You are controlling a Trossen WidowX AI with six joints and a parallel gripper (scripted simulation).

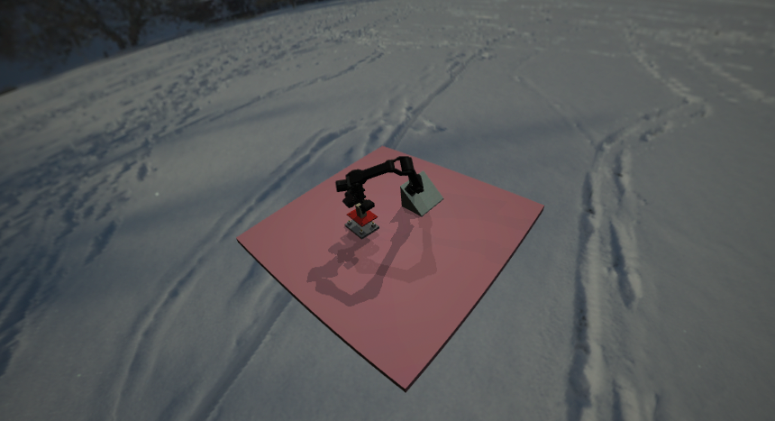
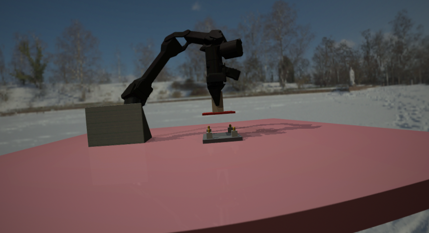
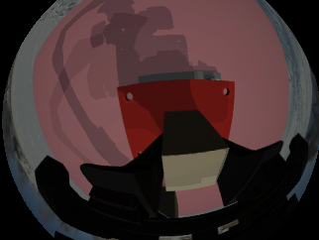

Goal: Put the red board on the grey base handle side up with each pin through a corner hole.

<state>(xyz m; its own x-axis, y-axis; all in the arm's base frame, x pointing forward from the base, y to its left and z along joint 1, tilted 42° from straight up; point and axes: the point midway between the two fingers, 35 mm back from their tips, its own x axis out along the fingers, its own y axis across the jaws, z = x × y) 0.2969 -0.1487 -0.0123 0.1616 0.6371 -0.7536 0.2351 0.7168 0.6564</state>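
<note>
The red board (image 1: 370, 217) (image 2: 207, 114) (image 3: 144, 111) hangs in the air above the base, nearly level, with its handle (image 2: 221, 107) (image 3: 194, 170) upward. My gripper (image 2: 217, 103) (image 3: 184, 136) is shut on the handle. The grey base (image 1: 361, 228) (image 2: 222, 138) (image 3: 163, 78) stands on the table with its posts up and gold pins on top. A clear gap shows between board and pins in the exterior view. In the wrist view the board hides most of the base; only a far strip shows beyond its far edge. Two corner holes show there.
The pink table (image 1: 423, 321) (image 2: 119, 186) carries the grey wedge-shaped arm mount (image 1: 428, 196) (image 2: 115, 124), which stands to the left of the base in the exterior view. The arm's shadow falls across the table.
</note>
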